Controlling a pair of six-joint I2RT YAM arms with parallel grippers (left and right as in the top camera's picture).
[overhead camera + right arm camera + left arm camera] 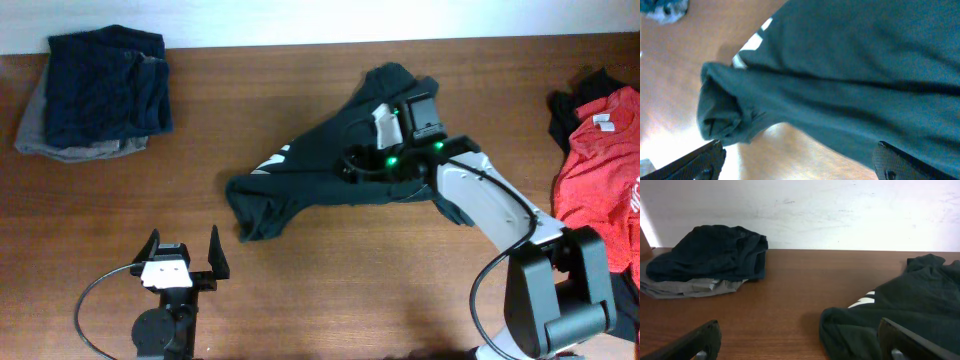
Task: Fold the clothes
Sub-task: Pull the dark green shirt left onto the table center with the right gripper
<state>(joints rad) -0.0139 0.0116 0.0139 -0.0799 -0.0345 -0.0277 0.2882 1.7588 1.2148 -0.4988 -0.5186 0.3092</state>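
- The left hand [183,243] is held low over the front of the worktop [350,290], its fingers [700,341] spread wide apart with nothing between them.
- The blackish-green garment [310,178] is spread in a long, crumpled diagonal across the middle of the worktop, with one end bunched at the front left.
- A short white stripe print [270,160] is seen on its left part.
- The right hand [800,167] is positioned well above the garment's middle; its fingers [695,161] are parted widely and no cloth is clamped between them.
- A red garment [600,170] is heaped at the right edge, with a black one [570,105] partly under it.
- At the far left corner, a navy garment [105,80] is stacked on a grey one [60,145], well apart from the rest.
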